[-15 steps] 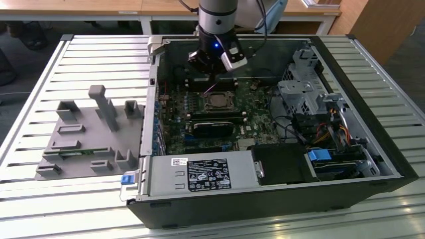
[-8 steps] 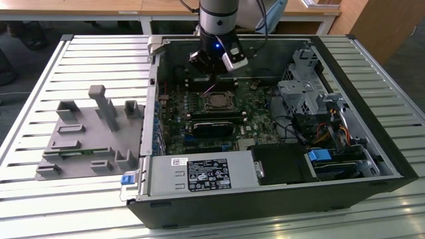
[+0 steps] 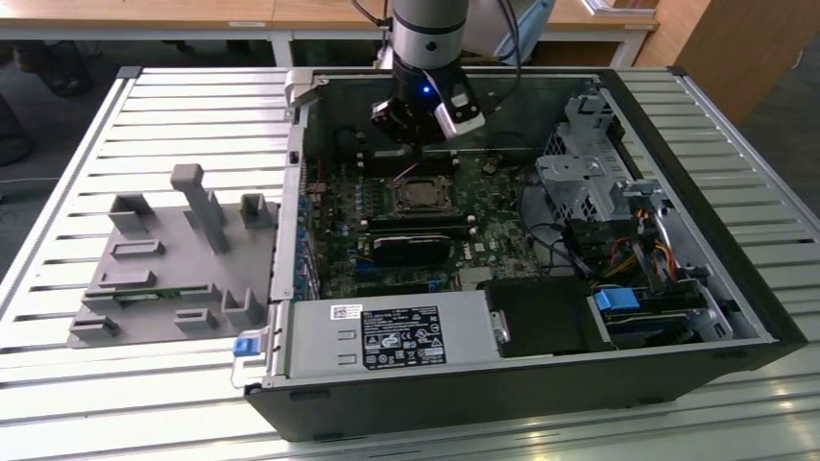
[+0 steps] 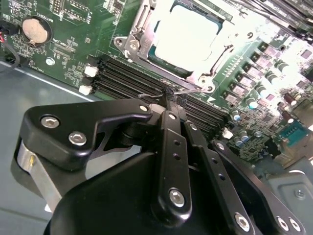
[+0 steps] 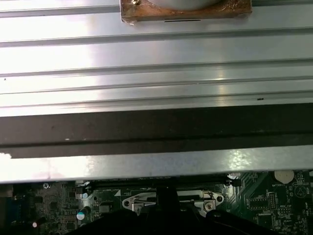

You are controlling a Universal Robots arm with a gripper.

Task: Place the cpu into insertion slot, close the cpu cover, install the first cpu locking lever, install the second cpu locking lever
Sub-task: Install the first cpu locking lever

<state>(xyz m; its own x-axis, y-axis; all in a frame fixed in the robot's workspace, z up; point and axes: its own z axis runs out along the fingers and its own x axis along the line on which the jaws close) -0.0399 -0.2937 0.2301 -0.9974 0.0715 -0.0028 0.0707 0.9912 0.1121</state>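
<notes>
The cpu (image 4: 188,36) lies flat in the insertion slot (image 3: 396,188) on the green motherboard (image 4: 68,54), its pale metal top glaring under the light. The silver cpu cover (image 4: 136,36) is folded down around it as a frame. A thin wire locking lever (image 4: 188,88) rises at an angle from the socket corner to my fingertips. My gripper (image 4: 169,95) is shut, its tips right at that wire; I cannot tell if the wire is pinched. In the exterior view the gripper (image 3: 421,130) hangs inside the open computer case, just behind the cpu (image 3: 417,198).
Black memory slots (image 4: 127,78) lie between my fingers and the socket, and a coin battery (image 4: 36,29) sits off to one side. The case holds a power supply (image 3: 384,336) and a drive cage (image 3: 583,182). A grey fixture tray (image 3: 180,259) sits at the exterior view's left.
</notes>
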